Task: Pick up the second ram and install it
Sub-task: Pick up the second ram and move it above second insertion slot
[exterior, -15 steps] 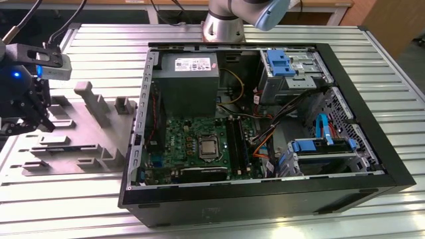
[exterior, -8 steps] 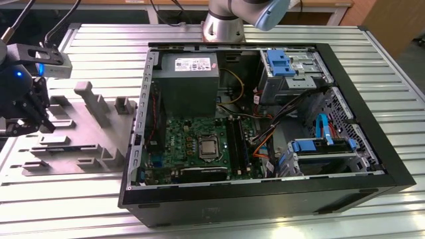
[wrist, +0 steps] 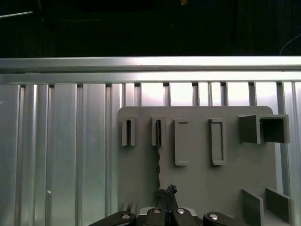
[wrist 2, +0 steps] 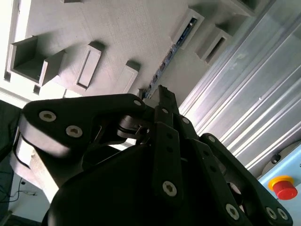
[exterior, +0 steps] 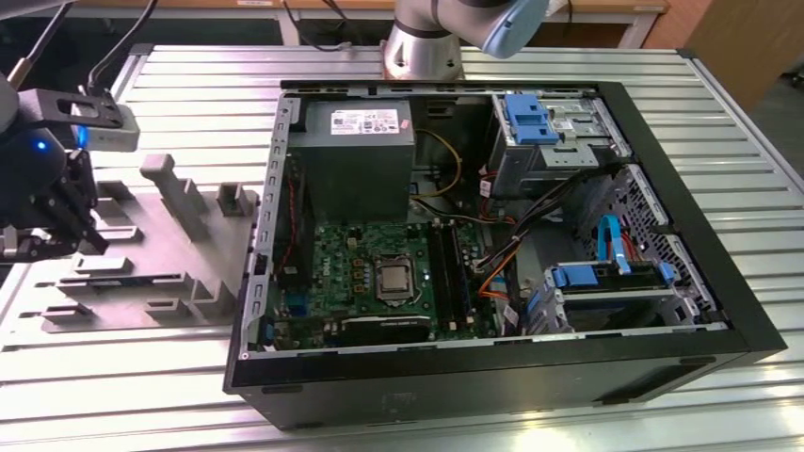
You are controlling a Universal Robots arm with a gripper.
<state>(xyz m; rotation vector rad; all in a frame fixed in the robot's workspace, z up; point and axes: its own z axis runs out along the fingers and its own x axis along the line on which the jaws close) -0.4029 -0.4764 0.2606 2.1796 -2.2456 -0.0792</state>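
The second ram [wrist: 158,155] stands on edge in the slots of a grey holder plate [wrist: 197,183]. Edge-on it looks like a thin dark strip, and it shows again in the second wrist view [wrist 2: 169,54]. My gripper [wrist: 168,189] hovers just above the near end of the strip, its black fingers [wrist 2: 162,92] pressed together with nothing visibly between them. In the exterior view the gripper [exterior: 44,247] hangs over the holder plate [exterior: 188,240] at that view's left, away from the open computer case [exterior: 503,235].
The case lies on its side on a ribbed metal table [exterior: 741,188]. Inside are the green motherboard [exterior: 377,273] with long black slots [exterior: 446,268], a grey power supply [exterior: 358,141] and blue drive brackets [exterior: 528,118]. The holder plate carries several raised blocks [exterior: 176,193]. A red button [wrist 2: 284,186] sits nearby.
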